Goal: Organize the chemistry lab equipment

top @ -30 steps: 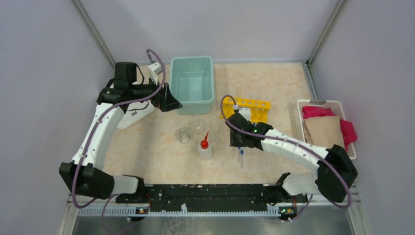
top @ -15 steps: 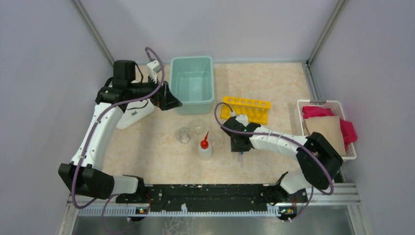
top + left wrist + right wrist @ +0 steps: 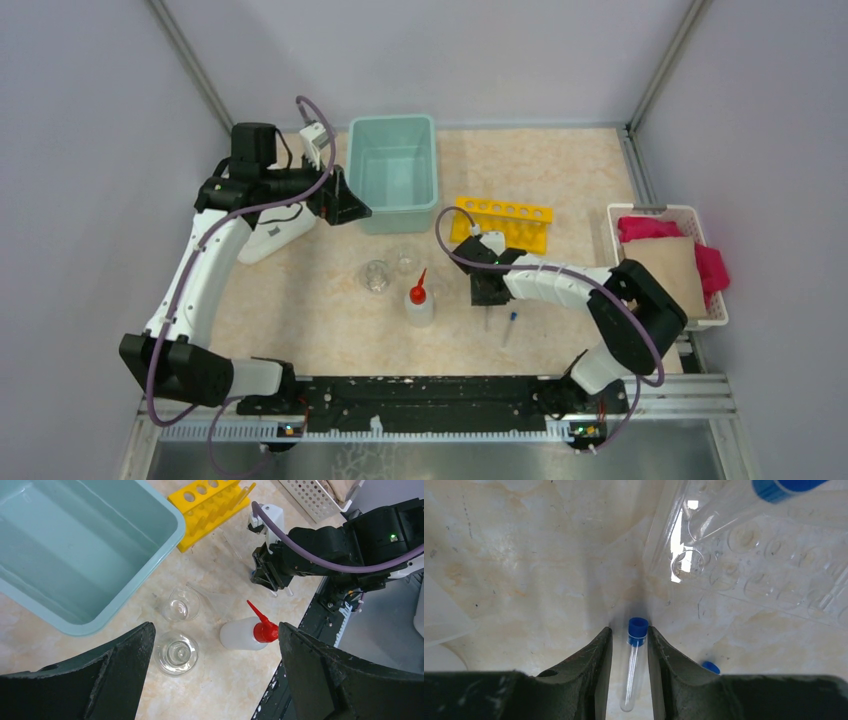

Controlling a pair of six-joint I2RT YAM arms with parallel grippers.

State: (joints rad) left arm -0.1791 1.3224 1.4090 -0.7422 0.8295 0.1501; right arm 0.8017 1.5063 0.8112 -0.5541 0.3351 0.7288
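**Right gripper straddling a capped test tube on the table**

Right gripper (image 3: 629,630) is sitting low over the table, jaws narrowed around the cap end of a test tube (image 3: 632,672). One finger (image 3: 664,665) is looking flush against the blue cap, and a sliver of table is showing on the other side. I can't tell if it's actually pinching.

The tube is lying on the table, cap pointing away from the wrist camera and body running back between the fingers. A second test tube (image 3: 509,329) is lying loose just to its right. A third tube (image 3: 729,510) is standing upright in a clear rack.

The yellow rack (image 3: 500,214) is sitting just behind the gripper. The squeeze bottle (image 3: 419,306) is sitting near it on the left, red nozzle up. The near glass cup (image 3: 375,276) and far glass cup (image 3: 405,260) are sitting just beyond the bottle, side by side.

Left gripper (image 3: 348,207) is hanging with jaws spread wide, holding nothing, beside the teal bin (image 3: 392,121). The white basket (image 3: 612,245) of cloths (image 3: 650,228) is sitting well apart at the right edge.
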